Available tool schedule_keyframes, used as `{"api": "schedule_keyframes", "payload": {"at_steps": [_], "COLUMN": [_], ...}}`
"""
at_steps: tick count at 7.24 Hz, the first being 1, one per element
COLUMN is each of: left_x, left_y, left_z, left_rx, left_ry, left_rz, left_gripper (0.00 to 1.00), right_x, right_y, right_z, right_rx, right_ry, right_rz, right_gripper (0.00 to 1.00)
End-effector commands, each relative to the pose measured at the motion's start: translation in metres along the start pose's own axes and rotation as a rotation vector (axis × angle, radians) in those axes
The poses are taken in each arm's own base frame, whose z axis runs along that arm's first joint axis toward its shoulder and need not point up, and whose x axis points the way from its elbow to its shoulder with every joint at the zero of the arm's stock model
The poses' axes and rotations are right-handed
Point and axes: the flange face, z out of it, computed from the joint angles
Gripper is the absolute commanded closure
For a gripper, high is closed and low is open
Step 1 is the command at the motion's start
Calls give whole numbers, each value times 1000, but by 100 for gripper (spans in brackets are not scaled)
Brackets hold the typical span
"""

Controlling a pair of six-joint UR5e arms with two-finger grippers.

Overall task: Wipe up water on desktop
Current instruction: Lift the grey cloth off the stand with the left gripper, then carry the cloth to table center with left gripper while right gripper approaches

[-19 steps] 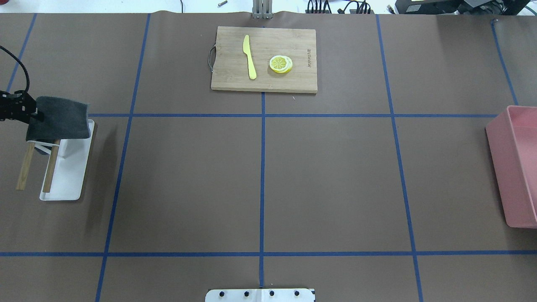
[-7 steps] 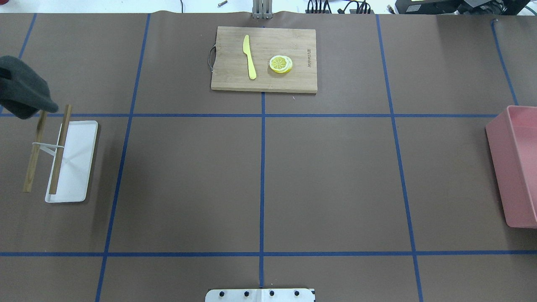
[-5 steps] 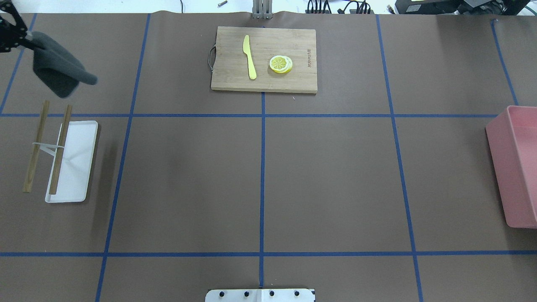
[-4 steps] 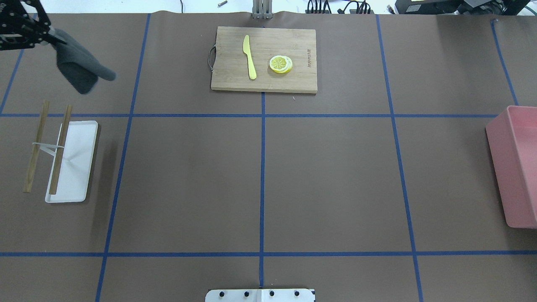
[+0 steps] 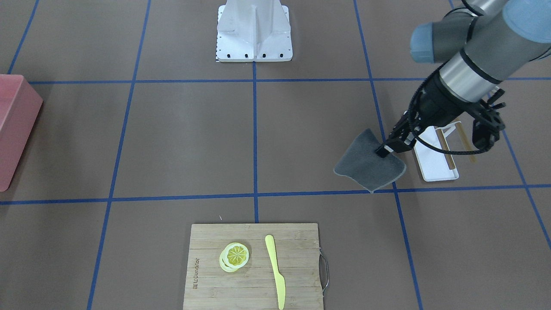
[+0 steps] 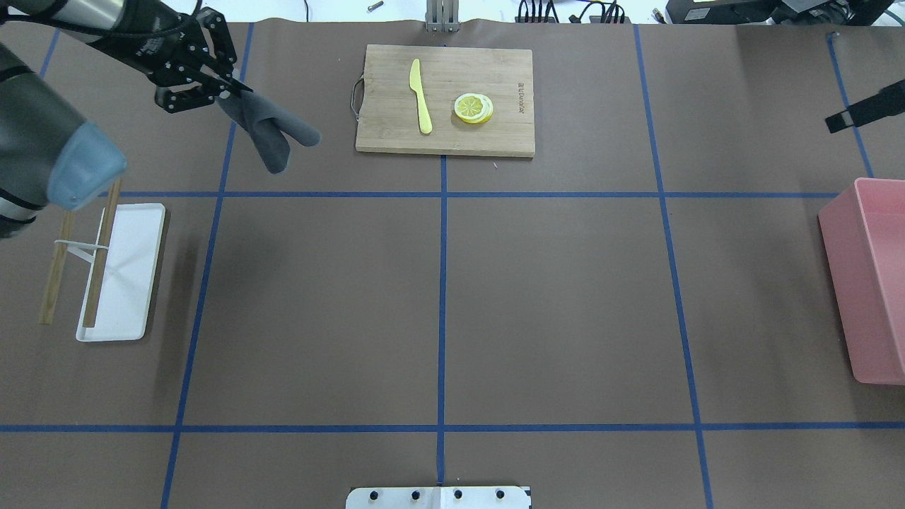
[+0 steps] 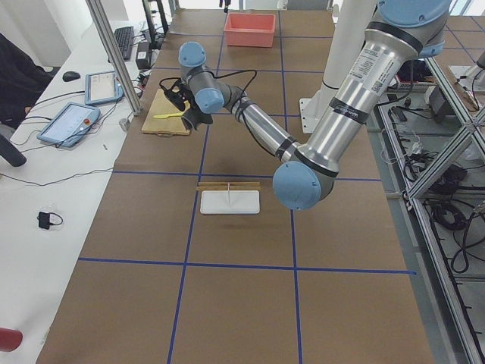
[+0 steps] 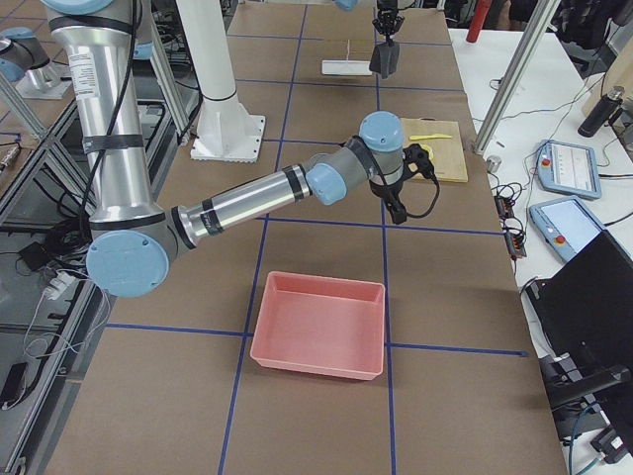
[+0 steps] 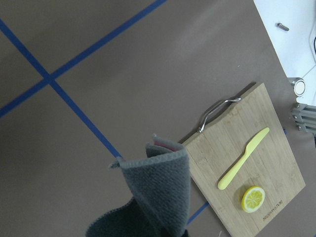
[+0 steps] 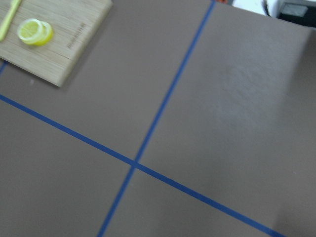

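The left tool (image 6: 228,86) is up over the far-left part of the worktop (image 6: 565,297), and it is clenched on one edge of a dark grey cloth (image 6: 272,134). The cloth dangles from the fingertips in a loose fold. In the side views it looks clear of the brown surface, though its lowest corner is hard to judge. The worktop lies directly below tool and cloth. In the overhead view the pair sit over the blue tape line that runs front to back, left of the bamboo cutting board (image 6: 445,99). The left wrist camera looks down past the hanging cloth onto bare brown paper, a tape crossing and the board's metal handle.

On the board a yellow knife (image 6: 421,95) lies beside a small stack of lemon slices (image 6: 473,108). Nearer the robot and further left, a white tray (image 6: 131,283) rests on the worktop with two wooden bars standing over it, well apart from the cloth.

On the other side, the right tool (image 6: 848,118) shows only as a dark bar at the overhead view's edge, above the far-right squares. It is released. Its wrist camera sees worktop, tape lines and a corner of the board with the lemon slices. A pink bin (image 6: 877,283) sits at the right edge.
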Motion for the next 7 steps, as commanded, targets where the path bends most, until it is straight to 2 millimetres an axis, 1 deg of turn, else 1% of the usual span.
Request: {"api": "schedule_keyframes", "payload": {"at_steps": [1,2,3,4,5,6,7], "left_x": [20,29,29,25,26,17,15], "left_y": [67,98,120,136,159,178,198], "left_z": [28,42,55,64,74,87,97], "left_rx": [-8,10,13,-3,-21,-42,-62], "left_ry": [-2,-35,-52,-65,-91,-117,-134], "left_rz": [-80,-86,-105,-101,-110,-95,-98], "left_gripper": [100,100,100,100,100,100,100], "right_x": [-103,-163,-213,-260,-301,-330,-349], "right_y": [-50,-60,-46,-27,-6,7,12], "right_z": [24,47,79,111,139,152,157], "right_rx": [88,132,169,228,242,252,248], "right_ry": [-105,-121,-161,-182,-179,-186,-210], "right_rz": [-22,-18,-100,-173,-205,-225,-239], "right_gripper": [0,0,0,0,0,0,0]}}
